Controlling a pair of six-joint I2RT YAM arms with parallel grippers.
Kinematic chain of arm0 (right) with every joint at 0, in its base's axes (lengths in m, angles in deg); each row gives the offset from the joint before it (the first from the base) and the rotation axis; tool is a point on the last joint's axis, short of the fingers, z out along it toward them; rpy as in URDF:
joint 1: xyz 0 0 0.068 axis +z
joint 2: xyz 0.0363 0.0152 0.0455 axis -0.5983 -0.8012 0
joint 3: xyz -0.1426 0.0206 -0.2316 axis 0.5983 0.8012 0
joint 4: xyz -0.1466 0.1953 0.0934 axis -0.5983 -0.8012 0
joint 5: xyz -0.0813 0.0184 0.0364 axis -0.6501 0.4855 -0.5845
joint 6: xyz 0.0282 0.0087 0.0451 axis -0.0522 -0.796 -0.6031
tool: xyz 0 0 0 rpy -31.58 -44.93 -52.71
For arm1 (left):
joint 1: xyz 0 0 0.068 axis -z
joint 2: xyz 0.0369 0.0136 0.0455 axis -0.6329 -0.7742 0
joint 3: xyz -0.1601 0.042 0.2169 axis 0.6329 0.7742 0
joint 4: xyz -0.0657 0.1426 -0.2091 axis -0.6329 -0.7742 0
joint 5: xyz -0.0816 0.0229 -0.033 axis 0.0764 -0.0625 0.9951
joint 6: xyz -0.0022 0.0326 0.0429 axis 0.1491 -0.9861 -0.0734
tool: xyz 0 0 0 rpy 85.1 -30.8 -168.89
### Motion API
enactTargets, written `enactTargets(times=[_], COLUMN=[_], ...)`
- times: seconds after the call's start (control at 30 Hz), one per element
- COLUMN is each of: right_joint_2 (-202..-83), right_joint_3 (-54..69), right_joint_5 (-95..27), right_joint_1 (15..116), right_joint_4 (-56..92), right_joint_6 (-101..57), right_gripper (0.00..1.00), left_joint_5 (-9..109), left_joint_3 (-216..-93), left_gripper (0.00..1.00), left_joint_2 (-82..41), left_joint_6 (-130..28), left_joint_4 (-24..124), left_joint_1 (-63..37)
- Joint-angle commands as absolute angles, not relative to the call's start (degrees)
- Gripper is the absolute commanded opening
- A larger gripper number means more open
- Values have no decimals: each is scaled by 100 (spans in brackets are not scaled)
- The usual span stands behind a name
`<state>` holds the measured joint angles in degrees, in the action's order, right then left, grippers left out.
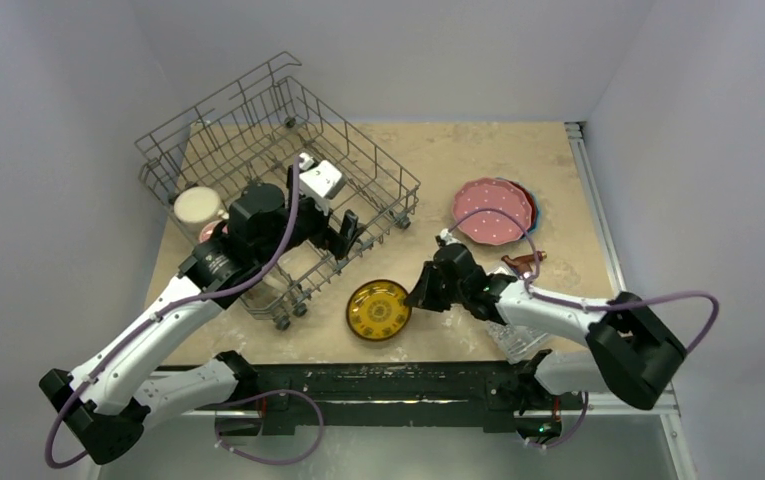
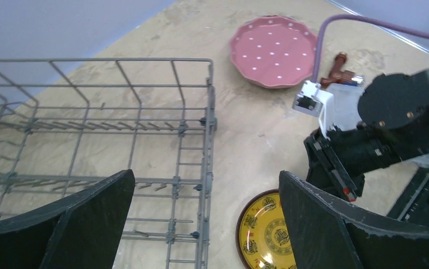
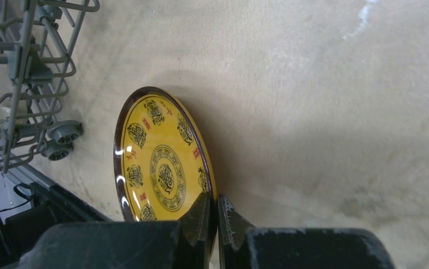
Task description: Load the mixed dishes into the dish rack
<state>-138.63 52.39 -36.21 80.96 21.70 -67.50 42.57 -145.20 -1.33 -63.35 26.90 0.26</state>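
Okay, my right hand is pinching the small yellow plate by its right rim, low centre of the overhead view on the counter — the dish rack sits up-left of it, left hand spread wide above it.

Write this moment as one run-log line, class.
left gripper: open, over rack | right gripper: shut on yellow plate rim | yellow plate: on table, beside rack
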Motion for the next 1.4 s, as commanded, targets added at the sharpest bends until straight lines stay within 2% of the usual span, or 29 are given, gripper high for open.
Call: enactTargets(times=[0.0, 0.1, 0.23, 0.4, 0.53, 0.7, 1.07, 1.37], right_joint_2=[-12917, -12432, -12141, -12343, -12461, -12529, -12563, -12547], right_joint_3=[4775, 4516, 4161, 3363, 2969, 3046, 3225, 3442], right_joint_5=[-3646, -3534, -2507, -1933, -1736, -1225, -1034, -900], right_joint_1=[7966, 7525, 6550, 6224, 6186, 6185, 6182, 6184], right_joint_4=[341, -450, -1092, -1777, -2097, -1897, -1669, -1507], right_joint_6=[-6870, -6672, -6216, -5710, -5554, -5713, -5884, -5951], right_gripper=[0, 0, 0, 0, 0, 0, 0, 0], left_joint_5=[5338, 5623, 5820, 5725, 4937, 3833, 3181, 1565], left_joint_3=[-14655, -14706, -14649, -14378, -14151, -14071, -14048, -14176], left_gripper=[99, 98, 98, 96, 96, 95, 92, 77], left_joint_2=[-152, -307, -421, -431, -613, -1053, -1645, -2266], left_joint_6=[-6603, -6771, -7206, -7940, -8714, -9284, -9593, -9887], left_joint_4=[2937, 2818, 2703, 2696, 2555, 2382, 2373, 2760], left_joint_1=[182, 331, 708, 1396, 2185, 3036, 3802, 4036])
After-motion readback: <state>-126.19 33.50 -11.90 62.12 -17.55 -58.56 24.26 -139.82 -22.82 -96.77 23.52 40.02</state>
